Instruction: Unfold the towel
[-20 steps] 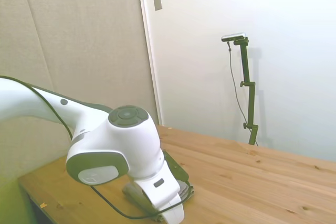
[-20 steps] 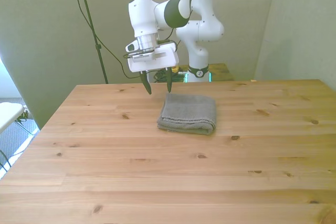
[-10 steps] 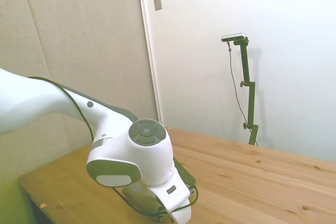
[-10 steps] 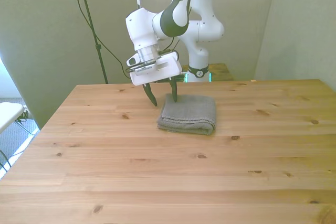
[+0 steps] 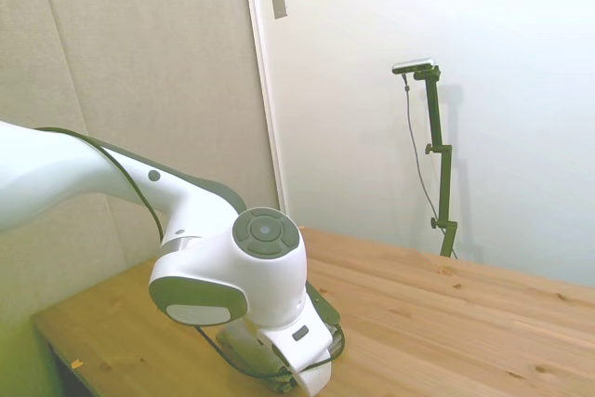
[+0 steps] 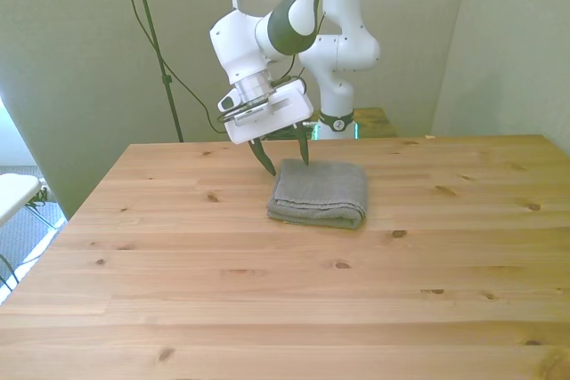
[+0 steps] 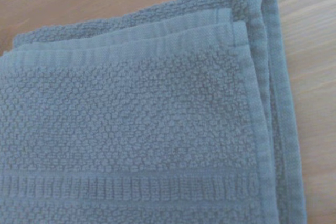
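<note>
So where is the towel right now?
In the front view the towel lies folded on the wooden table, near the far edge around the middle, with the open gripper just above its far left corner.

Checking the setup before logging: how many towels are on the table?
1. The folded towel lies near the table's far edge, just under the open hand. None visible elsewhere.

Hidden and cropped items
Side view: arm's wrist (image 5: 237,276) hides towel and end effector. Wrist view: towel (image 7: 131,129) cut by frame edges, layers beneath its top fold unseen.
</note>
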You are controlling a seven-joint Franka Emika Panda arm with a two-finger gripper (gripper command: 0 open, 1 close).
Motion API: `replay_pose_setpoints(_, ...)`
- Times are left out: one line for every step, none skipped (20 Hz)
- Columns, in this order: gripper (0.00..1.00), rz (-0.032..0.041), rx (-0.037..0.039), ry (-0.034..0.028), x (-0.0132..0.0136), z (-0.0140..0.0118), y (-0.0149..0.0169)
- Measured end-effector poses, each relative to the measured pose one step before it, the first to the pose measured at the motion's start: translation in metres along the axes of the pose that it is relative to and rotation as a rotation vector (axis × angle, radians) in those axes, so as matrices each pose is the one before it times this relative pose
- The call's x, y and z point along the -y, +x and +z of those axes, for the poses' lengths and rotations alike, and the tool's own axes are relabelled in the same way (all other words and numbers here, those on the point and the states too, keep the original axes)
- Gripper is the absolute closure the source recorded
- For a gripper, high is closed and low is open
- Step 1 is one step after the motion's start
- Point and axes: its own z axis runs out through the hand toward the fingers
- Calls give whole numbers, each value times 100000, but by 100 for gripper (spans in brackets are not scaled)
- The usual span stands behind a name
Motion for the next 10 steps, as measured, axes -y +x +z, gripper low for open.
replay_pose_setpoints(100,120,532,-84,-183,47,-40)
replay_pose_setpoints(100,75,248,-117,-188,92,-38)
replay_pose_setpoints(100,90,255,-136,-132,117,-60)
replay_pose_setpoints(100,34,170,-94,-61,78,-45)
replay_pose_setpoints(100,18,130,-70,-44,56,-32)
replay_pose_setpoints(100,-1,92,-55,-37,43,-25)
replay_pose_setpoints(100,-8,49,-31,-18,23,-12)
replay_pose_setpoints(100,-42,12,-9,3,6,-5)
replay_pose_setpoints(100,-60,11,-14,15,7,-9)
replay_pose_setpoints(100,-58,15,-18,18,9,-11)
